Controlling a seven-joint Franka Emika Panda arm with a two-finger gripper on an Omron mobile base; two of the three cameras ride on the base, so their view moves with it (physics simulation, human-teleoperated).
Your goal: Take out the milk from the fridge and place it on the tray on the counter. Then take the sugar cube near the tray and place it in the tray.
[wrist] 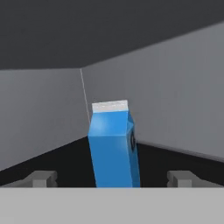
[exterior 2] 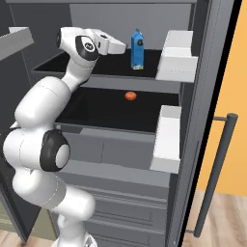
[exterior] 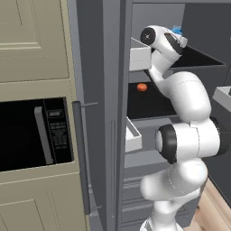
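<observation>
The fridge stands open, its dark shelves facing me. The milk, a blue carton with a gabled top, stands upright on the upper shelf. In the hand view the milk is straight ahead, tilted slightly in the picture. My gripper is open and level with the carton, a short way to its left, not touching it. Its fingertips stand wide apart on either side of the carton's base in the hand view. The carton's top peeks out behind my hand. The tray, counter and sugar cube are out of view.
A small orange round item lies on the shelf below. White door bins hang on the open door to the right, whose bar handle runs vertically. A black microwave sits in pale cabinets on the left.
</observation>
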